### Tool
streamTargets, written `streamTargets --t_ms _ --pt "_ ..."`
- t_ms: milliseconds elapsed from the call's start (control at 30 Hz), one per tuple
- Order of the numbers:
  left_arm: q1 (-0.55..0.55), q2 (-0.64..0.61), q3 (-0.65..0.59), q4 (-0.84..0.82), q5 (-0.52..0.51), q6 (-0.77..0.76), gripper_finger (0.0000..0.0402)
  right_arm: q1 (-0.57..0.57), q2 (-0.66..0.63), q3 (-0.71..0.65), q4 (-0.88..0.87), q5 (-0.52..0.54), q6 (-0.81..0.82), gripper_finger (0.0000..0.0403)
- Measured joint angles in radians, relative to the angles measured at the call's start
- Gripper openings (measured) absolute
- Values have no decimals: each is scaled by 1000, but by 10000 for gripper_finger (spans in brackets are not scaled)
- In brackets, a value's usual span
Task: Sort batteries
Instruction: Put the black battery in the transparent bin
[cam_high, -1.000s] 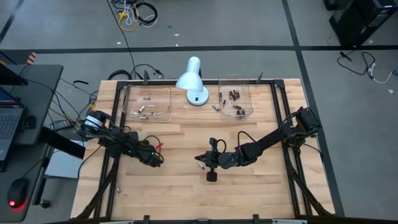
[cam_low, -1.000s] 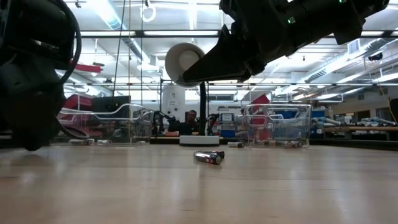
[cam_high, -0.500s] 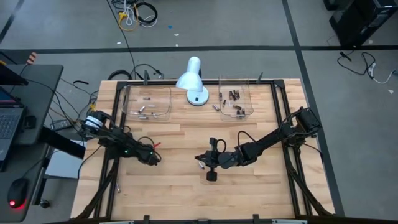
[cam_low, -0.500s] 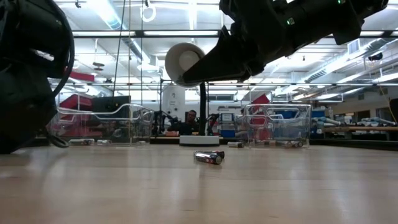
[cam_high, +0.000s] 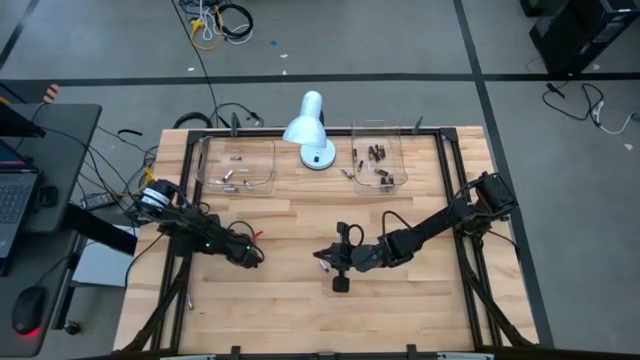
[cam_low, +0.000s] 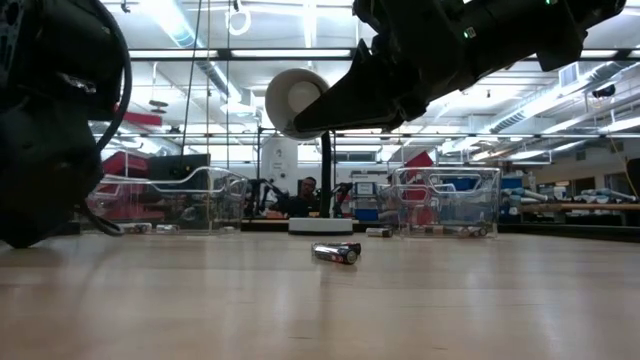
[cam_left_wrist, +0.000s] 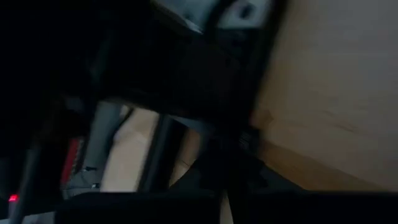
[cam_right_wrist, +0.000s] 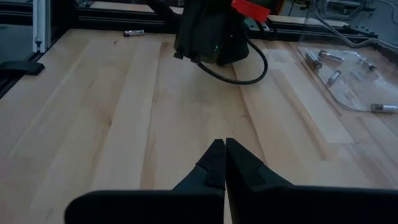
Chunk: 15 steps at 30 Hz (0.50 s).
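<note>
One battery (cam_low: 336, 253) lies on its side on the wooden table near the middle, also seen as a pale speck, the same battery (cam_high: 322, 267). My right gripper (cam_right_wrist: 224, 149) hangs shut well above it, touching nothing; its tip (cam_low: 295, 128) is clear of the table. Silvery batteries lie in the left clear tray (cam_high: 238, 165), dark ones in the right clear tray (cam_high: 378, 160). One more battery (cam_high: 346, 172) lies beside the right tray. My left gripper (cam_high: 252, 258) is low over the table's left part, shut; its own view is dark and shows nothing held.
A white desk lamp (cam_high: 310, 125) stands between the trays at the far edge. Another battery (cam_right_wrist: 134, 32) lies by the table's left edge. Black frame rails (cam_high: 190, 190) run along the table's sides. A person sits in the room behind the table.
My left gripper has swung a little toward the table's left edge and come back, turning slightly. The battery on the table lies where it was.
</note>
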<state>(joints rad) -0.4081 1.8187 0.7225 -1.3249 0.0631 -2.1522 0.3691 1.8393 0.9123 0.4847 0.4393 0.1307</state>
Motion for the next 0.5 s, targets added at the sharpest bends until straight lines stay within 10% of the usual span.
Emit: streamTargets --t_ms 500 --pt "9 -2 -12 47 -55 40 14 2 0 0 2 0 1 0"
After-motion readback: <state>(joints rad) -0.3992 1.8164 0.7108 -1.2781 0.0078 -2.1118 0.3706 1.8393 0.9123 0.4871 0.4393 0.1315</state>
